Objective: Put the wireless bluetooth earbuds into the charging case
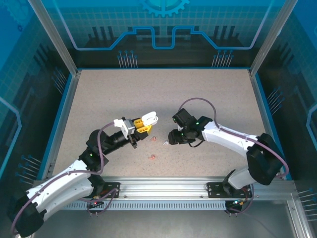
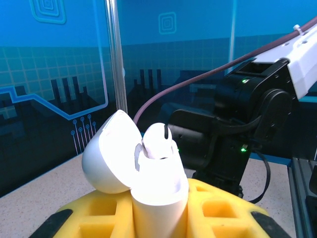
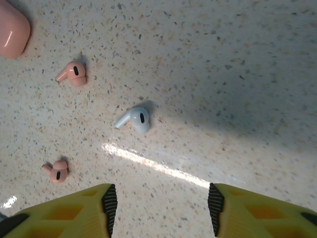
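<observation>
My right claw (image 3: 161,208) hangs empty, jaws half apart, over the white earbud (image 3: 136,119); my left claw (image 1: 142,125), left of that earbud, clamps the open charging case (image 2: 158,198); risk, in my judgement: an off-centre close could flick the bud away.

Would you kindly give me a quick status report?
Left claw shut on open case, one white bud seated. Right claw open, loose white bud ahead. Two pink buds nearby; nothing blocking.

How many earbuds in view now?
4. A seated white earbud in the open white case the left gripper holds; on the table, by the right gripper: a loose white earbud, a far pink earbud, a near pink earbud. Others may be hidden.
</observation>
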You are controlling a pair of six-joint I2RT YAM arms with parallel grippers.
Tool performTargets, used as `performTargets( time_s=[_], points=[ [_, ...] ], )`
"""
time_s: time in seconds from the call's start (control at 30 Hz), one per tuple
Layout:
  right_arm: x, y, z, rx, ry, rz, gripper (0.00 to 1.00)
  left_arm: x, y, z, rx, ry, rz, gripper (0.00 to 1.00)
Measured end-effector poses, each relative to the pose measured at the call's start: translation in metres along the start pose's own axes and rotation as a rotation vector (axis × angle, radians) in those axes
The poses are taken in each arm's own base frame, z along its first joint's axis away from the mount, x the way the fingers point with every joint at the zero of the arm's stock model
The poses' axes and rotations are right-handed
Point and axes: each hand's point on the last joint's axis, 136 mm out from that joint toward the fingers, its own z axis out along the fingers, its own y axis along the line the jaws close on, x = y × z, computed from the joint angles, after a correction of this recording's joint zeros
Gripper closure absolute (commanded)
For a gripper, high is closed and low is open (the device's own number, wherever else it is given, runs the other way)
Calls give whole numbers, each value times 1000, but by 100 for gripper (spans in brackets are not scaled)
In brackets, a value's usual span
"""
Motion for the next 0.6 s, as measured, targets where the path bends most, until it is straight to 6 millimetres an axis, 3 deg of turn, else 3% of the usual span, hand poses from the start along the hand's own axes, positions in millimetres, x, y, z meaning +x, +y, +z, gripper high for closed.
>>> performTargets(
  time_s=[0.33, 0.6],
  points=[
    [-11, 16, 44, -31, 60, -61, 54, -2, -1, -2, 0, -8, 3, 100],
    [-12, 18, 62, -30, 90, -88, 60, -2, -1, -4, -3, -10, 3, 100]
  ],
)
